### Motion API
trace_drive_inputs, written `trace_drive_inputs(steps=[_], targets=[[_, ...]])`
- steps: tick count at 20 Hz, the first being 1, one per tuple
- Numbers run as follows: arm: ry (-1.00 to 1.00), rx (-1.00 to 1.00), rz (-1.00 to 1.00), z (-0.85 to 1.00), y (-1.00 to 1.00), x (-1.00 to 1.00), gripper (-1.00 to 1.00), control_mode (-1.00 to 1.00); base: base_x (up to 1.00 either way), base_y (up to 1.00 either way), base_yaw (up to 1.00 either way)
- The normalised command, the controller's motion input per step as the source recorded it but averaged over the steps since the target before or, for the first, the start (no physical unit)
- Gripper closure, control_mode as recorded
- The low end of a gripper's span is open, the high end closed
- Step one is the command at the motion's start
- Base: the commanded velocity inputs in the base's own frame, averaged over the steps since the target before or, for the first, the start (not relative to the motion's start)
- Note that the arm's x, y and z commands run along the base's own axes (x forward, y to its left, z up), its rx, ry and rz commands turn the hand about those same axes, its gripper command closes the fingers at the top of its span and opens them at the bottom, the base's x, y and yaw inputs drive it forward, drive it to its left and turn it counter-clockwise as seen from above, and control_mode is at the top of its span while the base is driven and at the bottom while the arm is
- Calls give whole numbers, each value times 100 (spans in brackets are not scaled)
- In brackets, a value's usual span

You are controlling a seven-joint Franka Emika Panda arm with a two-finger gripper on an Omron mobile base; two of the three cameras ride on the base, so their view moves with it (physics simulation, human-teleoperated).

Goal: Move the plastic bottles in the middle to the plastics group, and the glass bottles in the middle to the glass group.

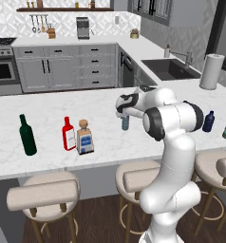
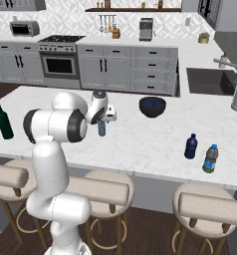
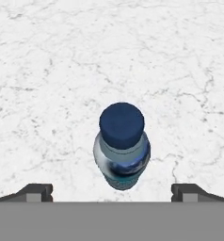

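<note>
slim water bottle (image 3: pixel 122 146) is stood upright right below, centred between the wide-apart fingers (image 3: pixel 38 192), nothing gripped yet

bright, even rendered light; faint soft shadows; no blur or glare

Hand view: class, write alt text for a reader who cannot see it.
Seen from above, a slim bottle with a dark blue cap stands upright on a white marble counter. The open gripper hangs over it, one fingertip at each side, not touching.
</note>
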Motion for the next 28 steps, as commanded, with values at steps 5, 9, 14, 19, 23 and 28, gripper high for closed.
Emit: trace_drive_inputs(steps=[5, 9, 14, 19, 23, 28], targets=[[0, 1, -4, -10, 0, 15, -100, -100, 0, 0, 0], [0, 0, -3, -2, 1, 11, -100, -100, 0, 0, 0], [0, 1, -2, -3, 1, 10, -100, -100, 0, 0, 0], [0, 2, -1, -7, 3, 6, -100, -100, 0, 0, 0], [0, 1, 0, -11, 5, 7, -100, -100, 0, 0, 0], [0, 0, 0, -9, 1, 9, -100, -100, 0, 0, 0]])
